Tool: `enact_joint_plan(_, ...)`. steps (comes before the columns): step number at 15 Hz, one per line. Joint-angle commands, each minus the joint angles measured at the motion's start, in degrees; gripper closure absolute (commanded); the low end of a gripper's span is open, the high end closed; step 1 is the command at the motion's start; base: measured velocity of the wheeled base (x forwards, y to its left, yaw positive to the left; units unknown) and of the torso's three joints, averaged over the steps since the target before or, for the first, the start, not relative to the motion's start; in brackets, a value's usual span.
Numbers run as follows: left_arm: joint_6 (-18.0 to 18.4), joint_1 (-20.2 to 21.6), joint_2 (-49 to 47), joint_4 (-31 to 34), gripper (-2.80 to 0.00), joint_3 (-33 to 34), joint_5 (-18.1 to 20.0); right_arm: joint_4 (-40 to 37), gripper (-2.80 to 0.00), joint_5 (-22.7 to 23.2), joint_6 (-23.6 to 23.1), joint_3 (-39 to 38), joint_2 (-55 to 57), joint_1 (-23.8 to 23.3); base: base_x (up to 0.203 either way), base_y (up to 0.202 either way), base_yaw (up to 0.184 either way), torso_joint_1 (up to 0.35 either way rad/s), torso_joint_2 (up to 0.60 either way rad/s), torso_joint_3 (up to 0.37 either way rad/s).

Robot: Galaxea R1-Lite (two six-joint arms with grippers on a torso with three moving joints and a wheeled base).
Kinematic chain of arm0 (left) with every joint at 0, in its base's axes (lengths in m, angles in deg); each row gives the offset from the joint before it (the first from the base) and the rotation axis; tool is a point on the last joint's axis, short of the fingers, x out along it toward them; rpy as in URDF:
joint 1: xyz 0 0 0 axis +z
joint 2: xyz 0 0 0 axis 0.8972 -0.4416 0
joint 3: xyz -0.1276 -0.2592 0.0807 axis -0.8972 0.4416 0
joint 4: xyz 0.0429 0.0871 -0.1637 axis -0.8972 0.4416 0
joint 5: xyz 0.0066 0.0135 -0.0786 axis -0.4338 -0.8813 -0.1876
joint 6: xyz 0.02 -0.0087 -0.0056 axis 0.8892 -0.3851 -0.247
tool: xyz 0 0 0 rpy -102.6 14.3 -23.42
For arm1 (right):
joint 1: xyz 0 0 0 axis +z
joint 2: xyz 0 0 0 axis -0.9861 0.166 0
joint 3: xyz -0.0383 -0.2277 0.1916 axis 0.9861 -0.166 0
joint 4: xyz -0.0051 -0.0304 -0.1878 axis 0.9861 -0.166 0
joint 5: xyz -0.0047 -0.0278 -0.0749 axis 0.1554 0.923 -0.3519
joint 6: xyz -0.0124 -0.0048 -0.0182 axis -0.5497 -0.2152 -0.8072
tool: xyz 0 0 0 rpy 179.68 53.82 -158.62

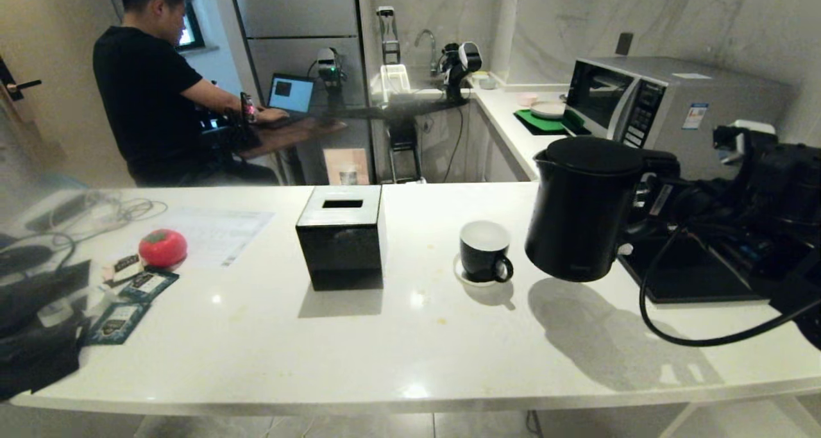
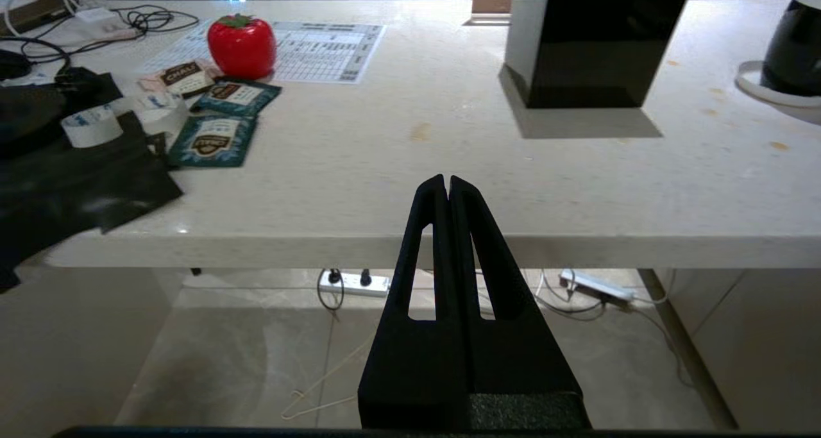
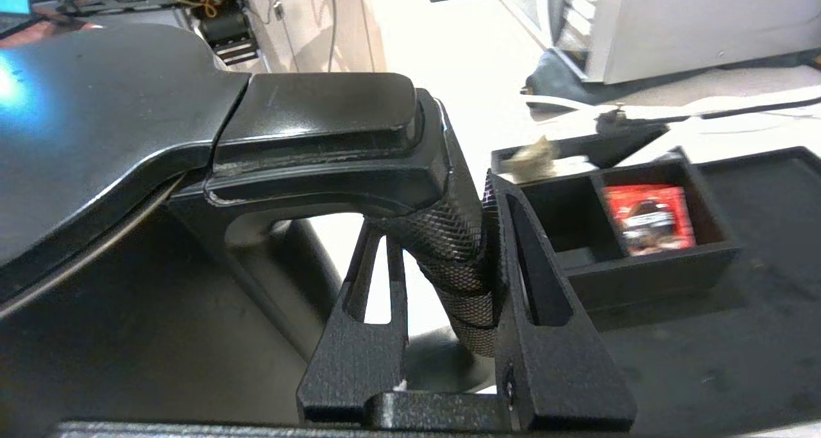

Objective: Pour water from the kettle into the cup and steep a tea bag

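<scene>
Kettle [image 1: 580, 210] held off the counter [image 1: 410, 335] in the right hand [image 3: 442, 258], fingers clamped on the textured loop handle [image 3: 449, 258], spout turned toward the cup [image 1: 485, 251], which sits on its saucer [image 1: 463, 275] just beyond and below the spout. Probably mid-carry, pour not yet begun.

To do it well: bring the spout over the white inside of the cup, tilt slowly, keep the grip firm against the weight of the body swinging round the handle, stop short of the rim.

Left hand [image 2: 448, 185] above counter height, fingers pressed together, empty.

Counted: one kettle, one cup, one saucer, one black tissue box [image 1: 342, 242], one red tomato-shaped thing [image 1: 163, 247], at least three tea sachets [image 2: 211, 140] well off from the right hand.
</scene>
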State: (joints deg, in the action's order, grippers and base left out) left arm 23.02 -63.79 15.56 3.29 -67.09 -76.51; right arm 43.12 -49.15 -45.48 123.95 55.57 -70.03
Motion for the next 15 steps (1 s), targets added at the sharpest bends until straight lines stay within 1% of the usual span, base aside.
enact_joint_plan(1,-0.05,0.0,-0.04,-0.03,0.0,0.0,0.02,0.35,0.0,-0.07,0.04,-0.09,-0.17,0.05,0.0,0.139,-0.004,-0.002,0.0,0.002)
enact_joint_plan(2,-0.05,0.0,-0.04,-0.03,0.0,0.0,0.02,0.43,0.0,-0.07,0.04,-0.48,-0.3,0.05,0.0,0.068,-0.003,-0.004,0.0,0.002)
enact_joint_plan(15,-0.05,0.0,-0.04,-0.03,0.0,0.0,0.02,0.35,0.0,-0.07,0.04,-0.69,-0.21,-0.22,0.0,0.0,0.0,0.0,0.0,0.0)
